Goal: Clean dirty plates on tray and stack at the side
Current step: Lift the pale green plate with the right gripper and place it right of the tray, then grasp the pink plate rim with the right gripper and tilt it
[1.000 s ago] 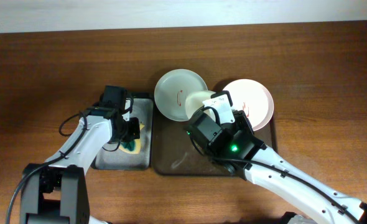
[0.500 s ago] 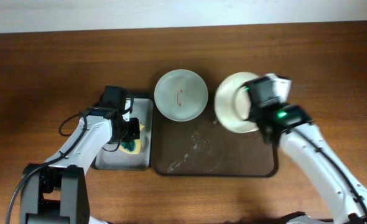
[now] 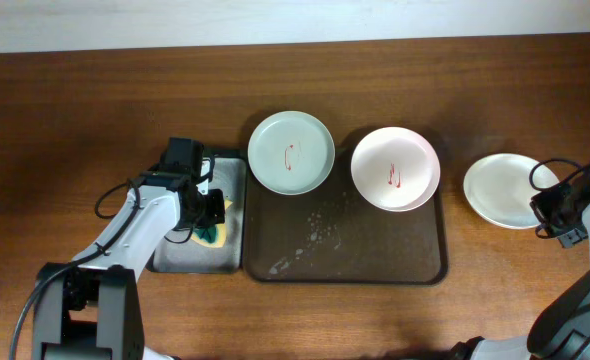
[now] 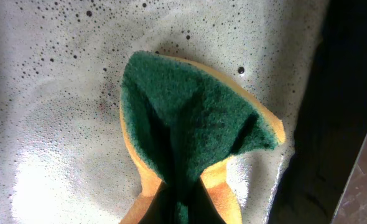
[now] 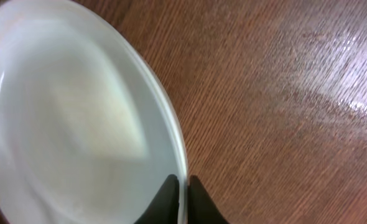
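Observation:
The dark brown tray (image 3: 375, 255) lies at the table's middle. A pale green plate (image 3: 291, 151) with a red smear sits on its far left corner. A pinkish white plate (image 3: 395, 168) with a red smear sits on its far right part. A cream-white plate (image 3: 500, 189) (image 5: 65, 124) is held above the table right of the tray. My right gripper (image 3: 547, 208) (image 5: 182, 186) is shut on that plate's rim. My left gripper (image 3: 211, 222) (image 4: 182, 205) is shut on a green and yellow sponge (image 4: 190, 124) over the small black tray (image 3: 185, 255).
The small black tray holds foamy whitish water (image 4: 53, 112). Wet soap streaks (image 3: 310, 235) lie on the brown tray's floor. Bare wooden table (image 5: 283, 93) lies below the cream-white plate.
My right arm carried the cream-white plate from above the tray to above the table on the right. The pinkish plate is uncovered. The left arm has not moved.

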`<state>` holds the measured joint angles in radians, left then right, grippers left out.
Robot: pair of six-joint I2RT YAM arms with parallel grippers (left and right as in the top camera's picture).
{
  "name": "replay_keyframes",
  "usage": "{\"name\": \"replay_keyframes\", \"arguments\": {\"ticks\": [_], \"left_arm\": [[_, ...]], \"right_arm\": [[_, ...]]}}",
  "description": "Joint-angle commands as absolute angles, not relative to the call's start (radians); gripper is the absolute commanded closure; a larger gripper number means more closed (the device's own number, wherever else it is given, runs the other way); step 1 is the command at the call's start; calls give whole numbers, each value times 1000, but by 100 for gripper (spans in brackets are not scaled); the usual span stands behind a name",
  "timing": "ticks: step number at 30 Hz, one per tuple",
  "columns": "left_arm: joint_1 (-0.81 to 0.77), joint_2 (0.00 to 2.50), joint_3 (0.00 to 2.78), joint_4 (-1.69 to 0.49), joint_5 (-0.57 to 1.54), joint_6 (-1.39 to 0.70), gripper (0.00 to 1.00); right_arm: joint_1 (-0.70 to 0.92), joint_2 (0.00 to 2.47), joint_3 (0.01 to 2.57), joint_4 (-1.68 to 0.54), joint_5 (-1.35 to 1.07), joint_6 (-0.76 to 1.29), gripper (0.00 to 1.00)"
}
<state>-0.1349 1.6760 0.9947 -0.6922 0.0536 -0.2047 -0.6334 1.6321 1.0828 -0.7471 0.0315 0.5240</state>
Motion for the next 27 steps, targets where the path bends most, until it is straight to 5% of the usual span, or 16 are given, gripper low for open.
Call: {"name": "replay_keyframes", "arguments": {"ticks": [1,3,5,13,16,20,27], "left_arm": [[-128,1678,1001,-690,64,-192,100],[-128,1678,1001,-690,64,-192,100],[-128,1678,1001,-690,65,-192,100],[-128,1678,1001,-694,65,-192,100],[-128,1678,1001,-694,65,-192,100],[-128,1678,1001,-694,65,-192,100],[-128,1678,1001,-691,64,-192,99]], "right_arm": [[-635,1633,1098,-709,-133,529,56],[-553,1633,1098,-669,-425,377,50],[-432,1633,1098,-673,-460,308,50],[-97,1720,1098,-698,-119,298,50],[-97,1796,1098,-670,-131,330,63],[-96,1831,1098,-717,-234,330,95],[-90,1831,1098,-1123,-416,329,95]]}}
